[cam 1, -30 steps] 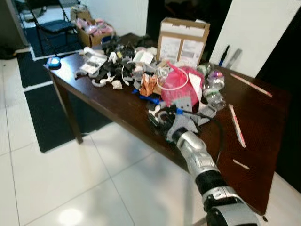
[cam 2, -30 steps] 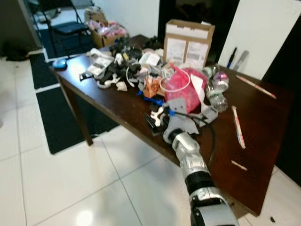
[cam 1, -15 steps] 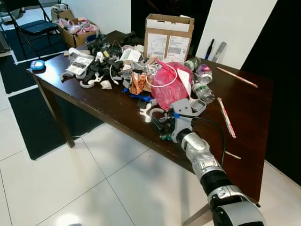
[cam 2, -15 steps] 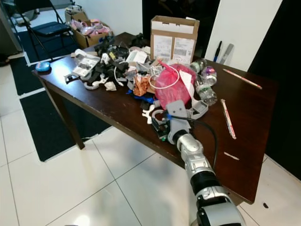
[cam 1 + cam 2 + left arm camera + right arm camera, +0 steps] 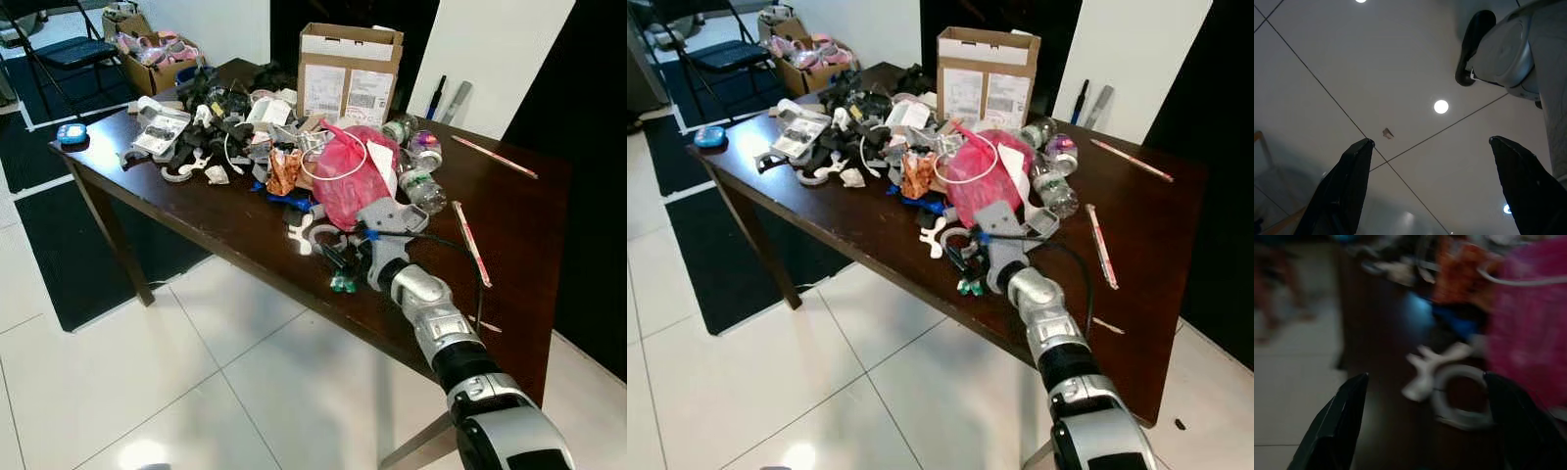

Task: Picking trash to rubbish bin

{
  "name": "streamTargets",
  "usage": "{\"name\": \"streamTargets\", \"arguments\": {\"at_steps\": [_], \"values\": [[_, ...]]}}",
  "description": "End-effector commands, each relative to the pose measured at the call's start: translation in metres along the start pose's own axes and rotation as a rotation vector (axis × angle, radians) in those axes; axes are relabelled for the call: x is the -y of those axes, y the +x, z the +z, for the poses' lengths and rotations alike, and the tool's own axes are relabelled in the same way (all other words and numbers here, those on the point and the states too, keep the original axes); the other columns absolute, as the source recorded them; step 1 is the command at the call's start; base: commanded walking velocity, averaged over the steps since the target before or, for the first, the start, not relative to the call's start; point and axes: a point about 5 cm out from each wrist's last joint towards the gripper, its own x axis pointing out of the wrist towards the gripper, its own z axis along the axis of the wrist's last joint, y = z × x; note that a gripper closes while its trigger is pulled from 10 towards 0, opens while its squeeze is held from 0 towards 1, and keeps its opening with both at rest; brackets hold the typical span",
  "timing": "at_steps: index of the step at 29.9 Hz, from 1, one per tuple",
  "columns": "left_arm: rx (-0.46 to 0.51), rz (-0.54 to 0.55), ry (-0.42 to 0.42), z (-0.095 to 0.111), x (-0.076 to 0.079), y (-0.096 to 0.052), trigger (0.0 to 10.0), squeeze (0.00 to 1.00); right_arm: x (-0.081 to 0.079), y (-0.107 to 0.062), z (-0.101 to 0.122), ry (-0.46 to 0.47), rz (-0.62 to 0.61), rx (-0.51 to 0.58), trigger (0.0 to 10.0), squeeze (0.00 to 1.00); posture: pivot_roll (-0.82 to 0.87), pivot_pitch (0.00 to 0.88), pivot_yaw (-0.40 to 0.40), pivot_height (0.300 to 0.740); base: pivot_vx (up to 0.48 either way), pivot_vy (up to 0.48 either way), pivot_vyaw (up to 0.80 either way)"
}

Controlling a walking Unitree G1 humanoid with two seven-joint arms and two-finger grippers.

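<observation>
glossy dark wooden table [image 5: 245, 230]; right hand [image 5: 338, 269] spread, seemingly above white ring [image 5: 1462, 396].

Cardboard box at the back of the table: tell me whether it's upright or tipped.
Upright. The cardboard box stands on its base on the table, top flaps up and open, labels facing forward, behind the pink bag.

Left hand [image 5: 1427, 188] pointed down at a pale tiled floor [image 5: 1352, 58], its two black fingers [image 5: 1344, 191] spread wide apart with nothing between them; thin dark grout lines [image 5: 1312, 73] crossing the tiles at angles; a small brownish scrap [image 5: 1387, 132] lying on the floor near where two lines meet; round bright light reflections [image 5: 1441, 106] scattered over the glossy tiles; a silver-grey rounded robot part [image 5: 1508, 54] with a black piece [image 5: 1474, 39] beside it at one corner.
</observation>
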Motion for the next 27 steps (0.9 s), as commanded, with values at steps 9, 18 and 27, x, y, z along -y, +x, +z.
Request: {"name": "streamTargets", "arguments": {"at_steps": [9,18,27], "values": [[-0.014,-0.011,0.023,-0.005,0.002,0.000,10.0,0.00,-0.016,-0.006,-0.014,-0.054,0.154,-0.082,10.0,0.00,0.05,0.121,-0.055,0.740,0.000,0.000,0.00],[-0.008,-0.019,0.032,-0.003,0.005,0.000,10.0,0.00,-0.028,-0.003,-0.037,-0.068,0.116,-0.185,10.0,0.00,0.05,0.122,-0.055,0.740,0.000,0.000,0.00],[-0.007,-0.019,0.040,-0.002,0.004,0.000,10.0,0.00,-0.022,-0.003,-0.039,-0.091,0.037,-0.193,10.0,0.00,0.04,0.117,-0.058,0.740,0.000,0.000,0.00]]}}
